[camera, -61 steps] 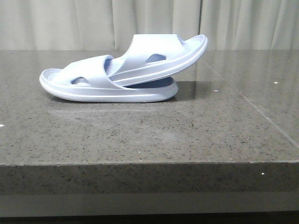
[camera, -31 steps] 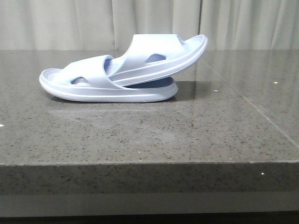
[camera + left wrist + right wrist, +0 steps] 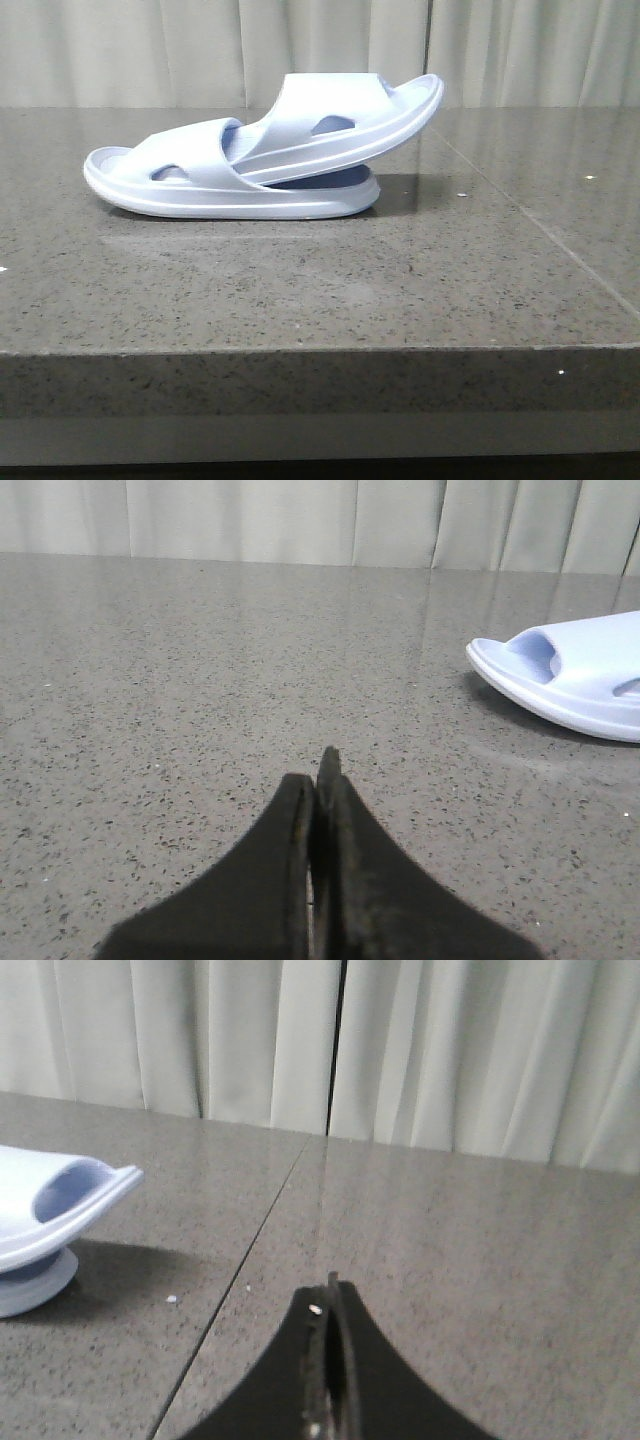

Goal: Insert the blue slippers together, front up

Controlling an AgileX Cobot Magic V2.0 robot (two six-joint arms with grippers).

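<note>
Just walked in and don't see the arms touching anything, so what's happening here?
Nothing is being held. The two blue slippers sit nested on the stone table: one lies flat, the other is pushed under its strap and tilts up to the right. The left tool and right tool are both shut, empty and clear of the pair.

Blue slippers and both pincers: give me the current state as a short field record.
lower slipper: flat on the countertop
upper slipper: front tucked under the lower one's strap, other end raised to the right
contact: nested, touching
left pincer: shut, empty, apart from the slippers
right pincer: shut, empty, apart from the slippers
backdrop: curtain
</note>
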